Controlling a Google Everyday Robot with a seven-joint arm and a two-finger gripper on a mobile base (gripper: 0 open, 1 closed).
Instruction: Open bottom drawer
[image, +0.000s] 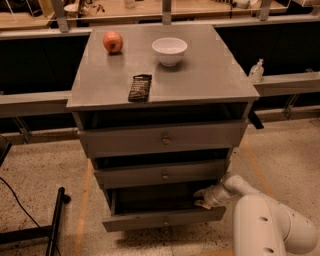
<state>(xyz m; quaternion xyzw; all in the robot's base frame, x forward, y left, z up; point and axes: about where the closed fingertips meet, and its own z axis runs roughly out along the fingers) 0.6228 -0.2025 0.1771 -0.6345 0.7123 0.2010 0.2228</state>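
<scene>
The bottom drawer (160, 218) is the lowest grey front of the cabinet, and it stands pulled out a little, with a dark gap above it. My gripper (202, 198) reaches in at the drawer's right end, just above its top edge, at the dark opening. The white arm (265, 225) comes in from the lower right. The knob of this drawer is visible. Above it are the mid-sized drawer (165, 175) and the widest top drawer (162, 140), each with a small round knob.
On the cabinet top (215, 75) lie a red apple (113, 42), a white bowl (169, 50) and a dark flat packet (140, 87). A black stand leg (55, 220) lies on the speckled floor at left. A bottle (256, 71) sits on the right ledge.
</scene>
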